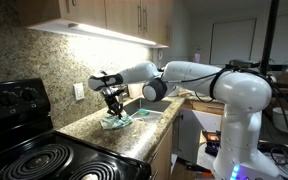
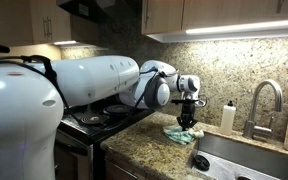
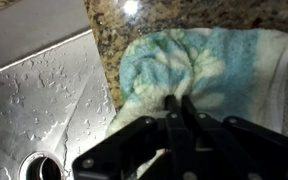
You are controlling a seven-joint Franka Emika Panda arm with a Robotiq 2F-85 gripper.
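A crumpled towel (image 3: 224,60) in light blue, green and white lies on the speckled granite counter (image 3: 184,15), at the edge of the steel sink (image 3: 44,100). My gripper (image 3: 179,100) points down onto it with both black fingers pressed together. The towel's folds gather toward the fingertips, so a pinch of fabric sits between them. In both exterior views the gripper (image 1: 112,106) (image 2: 187,121) is tilted just above the bunched towel (image 1: 117,121) (image 2: 181,134).
The sink basin is wet, with its drain (image 3: 39,168) near the lower left. A faucet (image 2: 265,100) and a soap bottle (image 2: 227,117) stand behind the sink. A black stove (image 1: 34,160) adjoins the counter. A wall outlet (image 1: 80,91) and cabinets sit above.
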